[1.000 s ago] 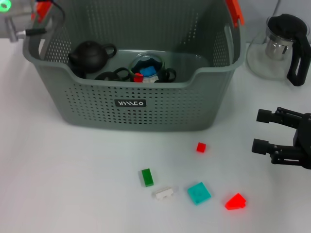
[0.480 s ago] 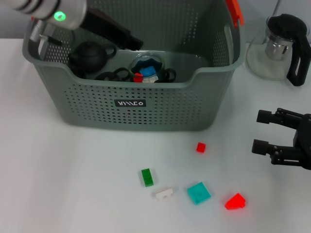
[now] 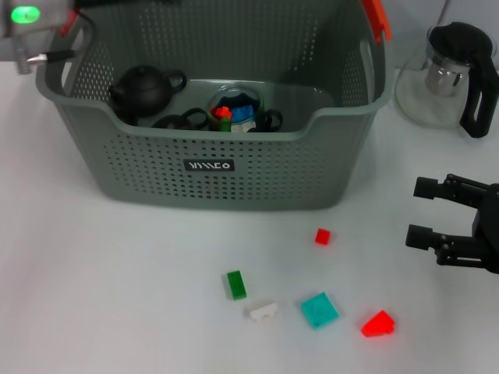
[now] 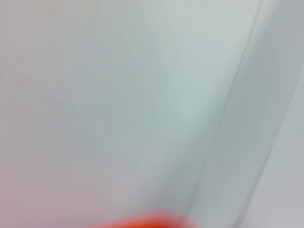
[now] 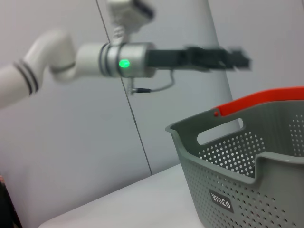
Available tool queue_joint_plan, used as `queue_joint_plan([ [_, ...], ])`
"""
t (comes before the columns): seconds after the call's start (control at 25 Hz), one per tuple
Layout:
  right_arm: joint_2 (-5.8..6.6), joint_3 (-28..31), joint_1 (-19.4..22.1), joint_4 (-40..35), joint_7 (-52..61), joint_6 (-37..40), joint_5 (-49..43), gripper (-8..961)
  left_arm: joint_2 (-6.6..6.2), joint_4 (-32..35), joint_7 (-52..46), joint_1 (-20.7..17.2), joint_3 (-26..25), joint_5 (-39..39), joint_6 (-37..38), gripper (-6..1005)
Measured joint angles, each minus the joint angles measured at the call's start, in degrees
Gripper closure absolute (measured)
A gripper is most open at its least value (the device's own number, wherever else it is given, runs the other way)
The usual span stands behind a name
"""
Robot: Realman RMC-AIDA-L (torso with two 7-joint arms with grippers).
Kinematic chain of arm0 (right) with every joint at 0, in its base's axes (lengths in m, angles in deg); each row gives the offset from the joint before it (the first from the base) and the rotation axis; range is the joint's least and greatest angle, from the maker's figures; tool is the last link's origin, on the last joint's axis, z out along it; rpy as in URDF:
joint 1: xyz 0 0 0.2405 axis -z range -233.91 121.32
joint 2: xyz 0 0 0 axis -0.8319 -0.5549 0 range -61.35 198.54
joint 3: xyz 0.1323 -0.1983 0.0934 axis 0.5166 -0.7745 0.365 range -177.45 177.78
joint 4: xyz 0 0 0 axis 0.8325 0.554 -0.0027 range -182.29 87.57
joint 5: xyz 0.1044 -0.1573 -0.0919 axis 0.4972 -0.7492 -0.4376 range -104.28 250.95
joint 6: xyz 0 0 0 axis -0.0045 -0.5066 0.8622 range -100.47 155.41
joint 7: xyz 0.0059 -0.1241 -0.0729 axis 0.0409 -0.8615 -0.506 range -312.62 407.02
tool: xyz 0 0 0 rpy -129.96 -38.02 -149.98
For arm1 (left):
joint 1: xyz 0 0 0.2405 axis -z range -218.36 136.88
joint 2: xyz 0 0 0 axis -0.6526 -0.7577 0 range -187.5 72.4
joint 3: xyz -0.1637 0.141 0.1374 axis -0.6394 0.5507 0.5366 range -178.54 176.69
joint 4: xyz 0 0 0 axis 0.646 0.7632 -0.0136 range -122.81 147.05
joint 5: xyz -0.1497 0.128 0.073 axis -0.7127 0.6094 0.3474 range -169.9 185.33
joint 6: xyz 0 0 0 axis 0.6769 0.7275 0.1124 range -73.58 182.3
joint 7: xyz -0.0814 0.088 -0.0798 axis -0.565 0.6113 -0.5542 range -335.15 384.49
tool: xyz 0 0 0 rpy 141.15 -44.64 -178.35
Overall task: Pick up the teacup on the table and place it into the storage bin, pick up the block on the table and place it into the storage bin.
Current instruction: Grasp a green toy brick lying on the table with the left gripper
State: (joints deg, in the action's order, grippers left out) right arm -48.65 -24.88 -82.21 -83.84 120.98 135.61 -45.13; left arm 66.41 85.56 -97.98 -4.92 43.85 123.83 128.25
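The grey perforated storage bin (image 3: 210, 167) stands at the back of the table; its wall and orange-red handle also show in the right wrist view (image 5: 251, 190). Inside it lies a clear glass teacup (image 3: 238, 100) holding blue and red blocks. On the table in front lie a small red block (image 3: 322, 236), a green block (image 3: 235, 284), a white block (image 3: 263, 311), a teal block (image 3: 319, 309) and a red wedge (image 3: 378, 323). My left gripper (image 5: 221, 57) is stretched out high above the bin's far left rim. My right gripper (image 3: 413, 210) rests open and empty at the right edge.
A black teapot (image 3: 144, 87) and dark ring-shaped pieces (image 3: 179, 121) also sit in the bin. A glass pitcher with a black handle (image 3: 452, 74) stands at the back right. The left wrist view shows only a pale blur with an orange-red strip (image 4: 142, 221).
My left arm reached over the bin's inside half a second ago and has pulled back up to the top left. The red block in the teacup sits a little higher. The right arm has not moved.
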Motion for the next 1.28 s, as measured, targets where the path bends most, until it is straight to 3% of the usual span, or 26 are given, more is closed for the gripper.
queue_joint_plan([
  [0.16, -0.06, 0.00, -0.01, 0.00, 0.06, -0.10, 0.00, 39, -2.30, -14.05, 13.90, -6.12, -5.96, -31.22, 12.51, 205],
  [0.32, -0.12, 0.00, -0.21, 0.00, 0.23, -0.06, -0.03, 38, -4.09, -27.10, 23.88, -6.28, -14.87, -41.82, 30.61, 127],
  [0.4, -0.11, 0.00, -0.23, 0.00, 0.29, -0.06, -0.09, 38, -4.04, -28.88, 28.51, -7.23, -16.03, -40.19, 34.75, 130],
  [0.52, -0.08, 0.00, -0.28, 0.00, 0.31, -0.08, -0.10, 38, -2.50, -28.26, 36.81, -10.11, -14.16, -29.30, 36.64, 134],
  [0.76, 0.08, 0.00, -0.14, 0.01, 0.32, 0.06, -0.05, 38, -0.07, -28.05, 49.54, -12.56, -7.12, -6.26, 31.55, 139],
  [0.92, 0.09, -0.01, -0.13, 0.01, 0.32, 0.06, -0.03, 38, 0.21, -29.54, 50.78, -12.44, -4.24, -2.29, 27.72, 142],
  [0.96, 0.09, 0.00, -0.18, 0.01, 0.32, 0.06, -0.03, 38, 0.37, -32.26, 52.17, -11.91, -0.97, 0.50, 21.72, 143],
  [1.28, 0.09, 0.00, -0.39, 0.01, 0.32, -0.01, -0.01, 38, 0.49, -39.33, 60.04, -10.22, 1.64, 2.53, 10.51, 142],
])
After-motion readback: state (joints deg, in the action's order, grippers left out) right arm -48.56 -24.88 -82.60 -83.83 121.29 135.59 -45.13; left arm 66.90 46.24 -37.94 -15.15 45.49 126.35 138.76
